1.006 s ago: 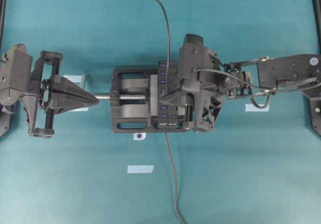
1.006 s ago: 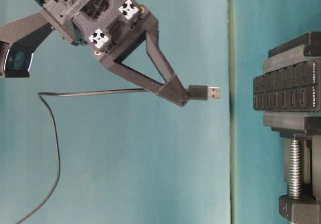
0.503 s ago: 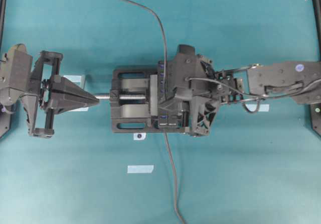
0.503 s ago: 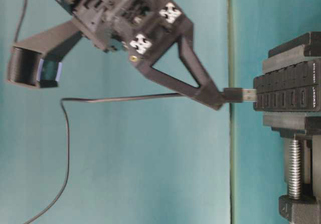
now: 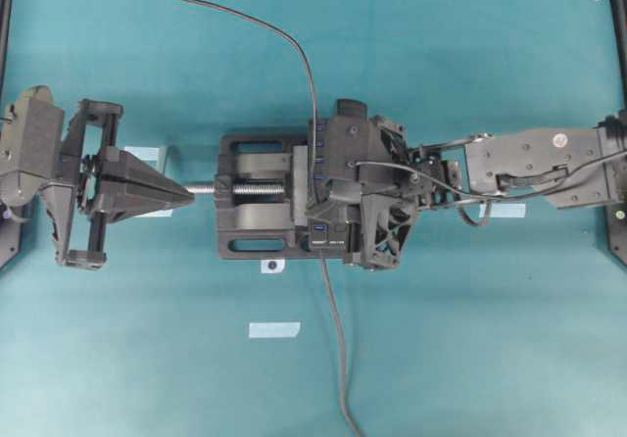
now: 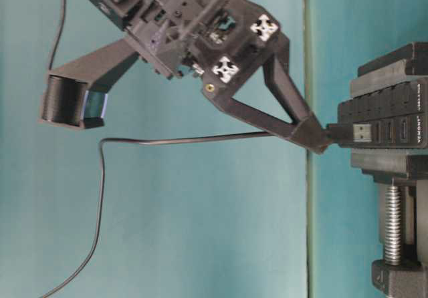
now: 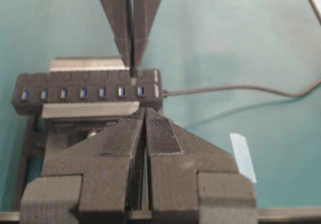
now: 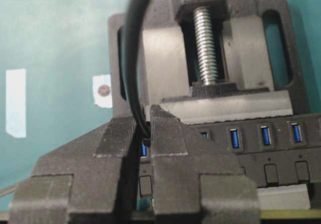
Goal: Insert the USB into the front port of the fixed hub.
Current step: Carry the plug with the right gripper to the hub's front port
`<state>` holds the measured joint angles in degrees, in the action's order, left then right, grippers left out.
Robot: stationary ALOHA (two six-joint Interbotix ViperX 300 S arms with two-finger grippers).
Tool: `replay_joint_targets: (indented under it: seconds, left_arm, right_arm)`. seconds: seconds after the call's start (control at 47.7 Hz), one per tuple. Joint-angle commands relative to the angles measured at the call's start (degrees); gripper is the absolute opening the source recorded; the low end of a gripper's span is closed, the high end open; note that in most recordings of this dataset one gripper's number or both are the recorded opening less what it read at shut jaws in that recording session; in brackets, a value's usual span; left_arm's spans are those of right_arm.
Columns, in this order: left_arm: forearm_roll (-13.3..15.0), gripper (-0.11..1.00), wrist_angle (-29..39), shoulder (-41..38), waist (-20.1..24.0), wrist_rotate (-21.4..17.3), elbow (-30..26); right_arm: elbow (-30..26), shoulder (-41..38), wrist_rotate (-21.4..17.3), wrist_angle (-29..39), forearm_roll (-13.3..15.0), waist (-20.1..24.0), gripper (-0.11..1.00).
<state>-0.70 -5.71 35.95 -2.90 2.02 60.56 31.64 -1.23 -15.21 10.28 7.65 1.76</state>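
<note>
The USB (image 6: 353, 133) is held clenched in the right gripper (image 6: 319, 136), its tip at the fixed hub (image 6: 384, 127). The plug is judged light and rigid, best gripped by its housing; its cable is limp. The left gripper (image 7: 144, 128) is closed, empty.

USB (image 6: 353, 133) tip merges with fixed hub (image 6: 384, 123), seating unclear

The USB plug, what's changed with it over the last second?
The right claw, shut on the USB, carried it from open air across to the fixed hub, where its metal tip now overlaps the port row. Whether it is seated is unclear. The left claw, hub and vise stayed put.
</note>
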Motion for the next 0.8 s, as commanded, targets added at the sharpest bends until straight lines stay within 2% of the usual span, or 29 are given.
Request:
replay_joint_targets:
  seconds: [0.0,0.776]
  left_arm:
    - [-0.2,0.0,-0.4,0.1,-0.1,0.1,-1.1]
    - [-0.2,0.0,-0.3,0.0,-0.1,0.1,-0.6]
  right_arm:
    - [-0.4,0.4,-0.7,-0.5,0.1,0.5,0.01]
    - [-0.4,-1.0,-0.8,-1.7,0.1,0.8,0.01]
